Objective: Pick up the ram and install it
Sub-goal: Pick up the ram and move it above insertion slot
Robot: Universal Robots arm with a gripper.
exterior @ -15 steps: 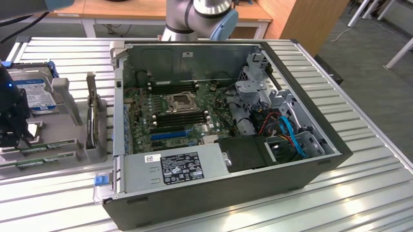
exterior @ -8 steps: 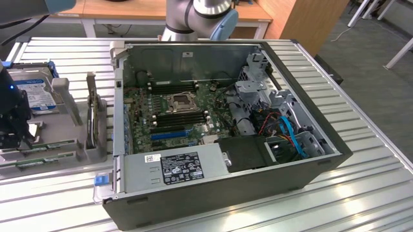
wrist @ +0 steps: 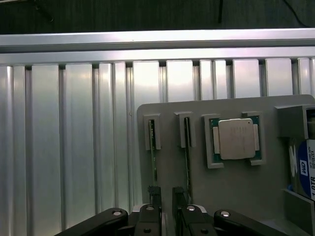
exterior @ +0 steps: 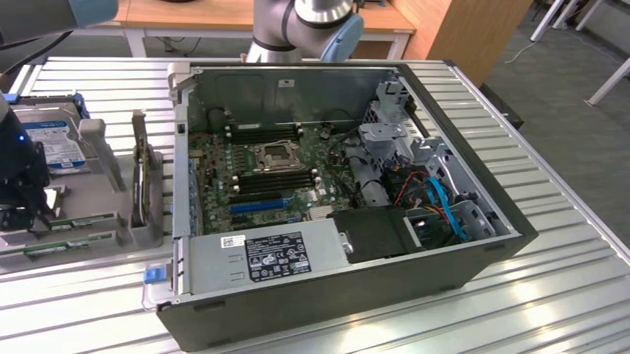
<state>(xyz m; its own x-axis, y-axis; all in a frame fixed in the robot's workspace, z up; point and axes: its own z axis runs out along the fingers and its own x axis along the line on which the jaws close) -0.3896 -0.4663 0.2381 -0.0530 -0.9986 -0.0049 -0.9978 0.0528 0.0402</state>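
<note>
Two ram sticks stand on edge in slots of a grey tray: one ram and a second ram beside it. My gripper hovers over their near ends, open, with a narrow gap and nothing between its fingers. One fingertip lines up with the first stick. In the exterior view the gripper hangs over the tray at the far left, above the green sticks. The open computer case shows the motherboard with black memory slots.
A square silver processor sits in the tray next to the sticks, with a hard drive beyond it. The case holds a power supply, cables and drive bays. Everything rests on a ribbed metal table.
</note>
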